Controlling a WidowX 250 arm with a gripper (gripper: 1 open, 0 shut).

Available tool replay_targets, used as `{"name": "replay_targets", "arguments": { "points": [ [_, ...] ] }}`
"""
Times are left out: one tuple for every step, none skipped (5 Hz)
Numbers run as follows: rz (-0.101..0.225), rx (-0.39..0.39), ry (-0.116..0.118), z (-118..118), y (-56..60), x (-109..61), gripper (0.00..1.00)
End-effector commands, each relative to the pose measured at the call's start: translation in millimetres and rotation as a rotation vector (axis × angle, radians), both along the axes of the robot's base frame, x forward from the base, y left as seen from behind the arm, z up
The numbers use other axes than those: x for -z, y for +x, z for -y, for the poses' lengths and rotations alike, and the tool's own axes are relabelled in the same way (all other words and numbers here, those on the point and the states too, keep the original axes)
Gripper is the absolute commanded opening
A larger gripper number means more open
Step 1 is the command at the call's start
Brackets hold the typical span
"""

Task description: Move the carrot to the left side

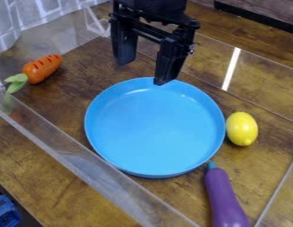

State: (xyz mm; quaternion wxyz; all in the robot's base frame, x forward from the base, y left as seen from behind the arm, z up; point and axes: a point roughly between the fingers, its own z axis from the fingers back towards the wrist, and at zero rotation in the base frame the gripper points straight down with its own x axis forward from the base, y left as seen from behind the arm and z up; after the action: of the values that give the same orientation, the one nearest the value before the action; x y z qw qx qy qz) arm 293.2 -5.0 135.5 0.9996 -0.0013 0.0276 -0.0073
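Observation:
A small orange carrot [41, 68] with dark grooves and a green leafy top lies on the wooden table at the far left, its leaves pointing toward the left edge. My black gripper [144, 69] hangs at the top centre, pointing down over the far rim of the blue plate [114, 142]. Its two fingers stand apart with nothing between them, so it is open. The carrot is well to the left of the gripper, apart from it.
A yellow lemon [241, 129] sits just right of the plate. A long purple eggplant [225, 199] lies at the plate's lower right, reaching the bottom edge. Clear plastic walls run along the table's left and front sides.

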Motion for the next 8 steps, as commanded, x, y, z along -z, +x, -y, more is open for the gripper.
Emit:
{"name": "replay_targets", "arguments": {
  "points": [
    [-0.002, 0.005, -0.001, 0, 1.1, 2.6, 1.0],
    [0.001, 0.014, 0.0, -2, 1.8, 1.6, 1.0],
    [0.016, 0.022, -0.002, -3, 2.6, -3.8, 1.0],
    [0.032, 0.028, -0.001, -5, 3.5, -9.9, 1.0],
    [0.045, 0.035, 0.002, -7, 5.3, -15.2, 1.0],
    [0.059, 0.035, 0.003, -8, 5.8, -21.2, 1.0],
    [0.074, 0.033, 0.002, -10, 6.3, -25.5, 1.0],
    [0.077, 0.029, 0.0, -12, 5.7, -25.4, 1.0]
  ]
}}
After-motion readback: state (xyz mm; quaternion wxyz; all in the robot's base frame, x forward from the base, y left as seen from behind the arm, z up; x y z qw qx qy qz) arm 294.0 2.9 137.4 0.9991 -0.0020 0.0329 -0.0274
